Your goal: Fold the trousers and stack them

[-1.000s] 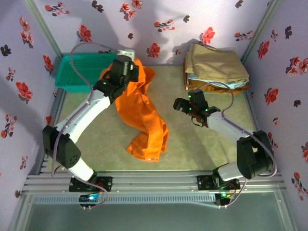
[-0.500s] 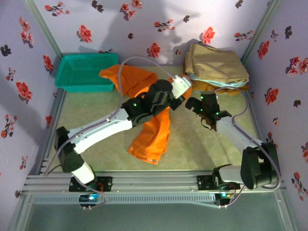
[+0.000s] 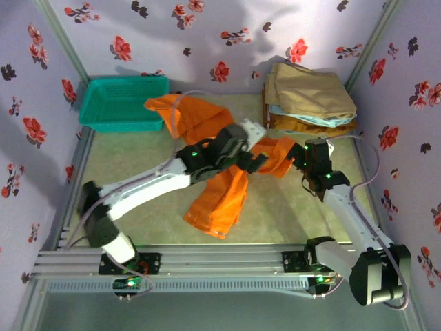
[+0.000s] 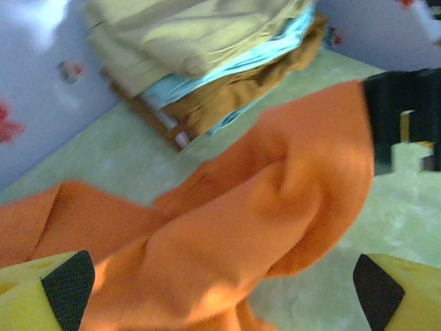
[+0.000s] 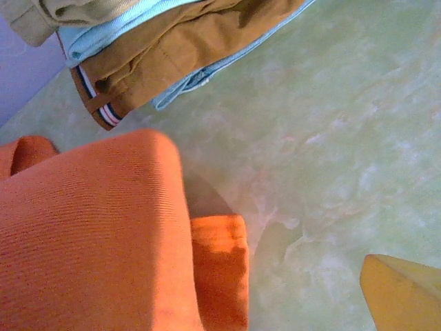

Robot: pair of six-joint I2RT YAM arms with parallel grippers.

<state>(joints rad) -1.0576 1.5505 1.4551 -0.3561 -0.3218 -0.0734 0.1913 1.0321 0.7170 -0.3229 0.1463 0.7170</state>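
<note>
The orange trousers (image 3: 220, 189) lie crumpled across the middle of the table, one end near the basket and one leg trailing toward the front. A fold (image 3: 279, 150) stretches right, between the two grippers. My left gripper (image 3: 256, 164) hovers over this fold, open; in the left wrist view the trousers (image 4: 275, 207) bulge between its wide-apart yellow fingers (image 4: 65, 283). My right gripper (image 3: 301, 157) sits at the fold's right end. In the right wrist view the trousers (image 5: 89, 234) hide one side, and the one visible finger (image 5: 403, 293) stands far out, so the gripper is open.
A teal basket (image 3: 120, 103) stands at the back left. A stack of folded tan, light blue and brown garments (image 3: 306, 100) sits at the back right, close behind the right gripper. Flowered walls close in three sides. Bare table (image 3: 275, 214) lies front right.
My left arm swung from beside the basket to the table's middle, dragging the trousers' upper part rightward. The right gripper shifted right, and the fold now reaches it.
</note>
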